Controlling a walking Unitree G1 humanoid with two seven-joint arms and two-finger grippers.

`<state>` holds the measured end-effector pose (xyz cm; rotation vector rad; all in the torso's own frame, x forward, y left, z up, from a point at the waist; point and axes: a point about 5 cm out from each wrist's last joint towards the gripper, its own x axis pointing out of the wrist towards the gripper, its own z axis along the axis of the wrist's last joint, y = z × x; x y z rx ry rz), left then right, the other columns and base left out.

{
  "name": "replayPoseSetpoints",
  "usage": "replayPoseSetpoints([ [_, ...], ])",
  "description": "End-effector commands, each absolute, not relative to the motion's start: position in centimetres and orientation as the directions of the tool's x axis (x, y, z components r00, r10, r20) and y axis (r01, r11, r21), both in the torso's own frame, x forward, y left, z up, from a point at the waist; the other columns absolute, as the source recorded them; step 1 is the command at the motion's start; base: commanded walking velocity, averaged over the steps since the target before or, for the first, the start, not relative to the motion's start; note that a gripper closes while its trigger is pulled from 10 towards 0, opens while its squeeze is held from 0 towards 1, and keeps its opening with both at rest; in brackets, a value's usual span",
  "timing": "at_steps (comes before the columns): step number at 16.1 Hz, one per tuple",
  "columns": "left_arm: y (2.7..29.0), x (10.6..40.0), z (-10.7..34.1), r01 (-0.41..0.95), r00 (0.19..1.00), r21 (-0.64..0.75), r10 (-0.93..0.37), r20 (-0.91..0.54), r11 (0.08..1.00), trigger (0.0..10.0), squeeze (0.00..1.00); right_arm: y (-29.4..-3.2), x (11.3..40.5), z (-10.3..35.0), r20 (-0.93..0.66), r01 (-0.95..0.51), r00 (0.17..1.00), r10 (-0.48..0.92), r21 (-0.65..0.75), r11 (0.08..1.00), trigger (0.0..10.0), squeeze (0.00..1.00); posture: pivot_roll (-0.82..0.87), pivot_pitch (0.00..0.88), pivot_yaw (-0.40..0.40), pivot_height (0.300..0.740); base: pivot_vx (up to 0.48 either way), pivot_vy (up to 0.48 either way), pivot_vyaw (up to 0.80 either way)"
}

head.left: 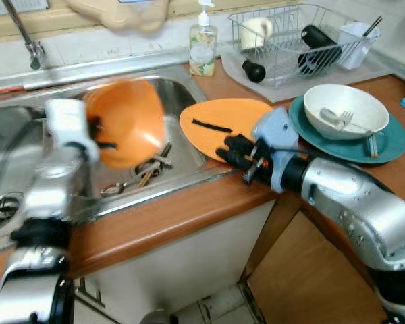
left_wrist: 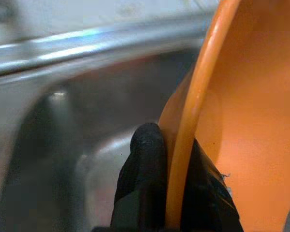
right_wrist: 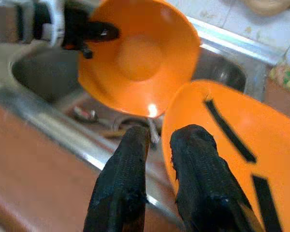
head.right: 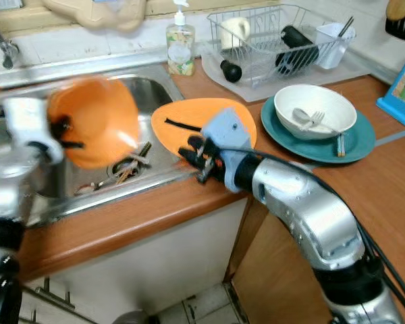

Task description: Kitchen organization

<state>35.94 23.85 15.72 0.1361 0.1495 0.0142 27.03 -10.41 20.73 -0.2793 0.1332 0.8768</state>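
Observation:
My left gripper (head.left: 102,133) is shut on the rim of an orange bowl (head.left: 127,120) and holds it tilted above the steel sink (head.left: 183,93). In the left wrist view the black fingers (left_wrist: 145,162) pinch the bowl's rim (left_wrist: 183,145). An orange plate (head.left: 231,113) with black stripes lies on the counter beside the sink, overlapping the sink's edge. My right gripper (head.left: 229,151) rests at the plate's near edge with its fingers (right_wrist: 128,164) apart and nothing between them. One finger lies over the plate's rim (right_wrist: 222,145).
Loose cutlery (head.left: 146,173) lies in the sink bottom. At the back stand a soap bottle (head.left: 202,44), a faucet (head.left: 27,37) and a wire dish rack (head.left: 290,40). A white bowl (head.left: 345,106) with a fork sits on a teal plate (head.left: 391,145). The wooden counter (head.left: 189,209) ends just before me.

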Motion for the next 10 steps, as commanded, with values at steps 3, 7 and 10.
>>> replayPoseSetpoints([
  [3, 22.2, 37.2, 15.2, 0.072, 0.982, 0.189, -0.037, -0.183, 0.979, 0.0, 0.00, -10.7, 27.3, 20.0, -0.248, -0.748, 0.664, 0.706, -0.213, 0.629, 10.0, 0.00, -0.08, 0.000, 0.048, 0.740, 0.000, 0.000, 0.00],
  [7, 21.2, 37.6, 13.8, 0.136, 0.961, 0.181, -0.085, -0.265, 0.974, 2.2, 0.00, -10.9, 27.3, 19.8, -0.251, -0.746, 0.666, 0.702, -0.220, 0.629, 10.0, 0.00, -0.09, 0.000, 0.047, 0.740, 0.000, 0.000, 0.00],
  [10, 21.1, 37.5, 12.9, 0.158, 0.943, 0.162, -0.100, -0.319, 0.974, 9.6, 0.00, -10.9, 27.2, 19.8, -0.249, -0.753, 0.658, 0.711, -0.221, 0.620, 10.0, 0.00, -0.09, 0.000, 0.045, 0.740, 0.000, 0.000, 0.00],
])
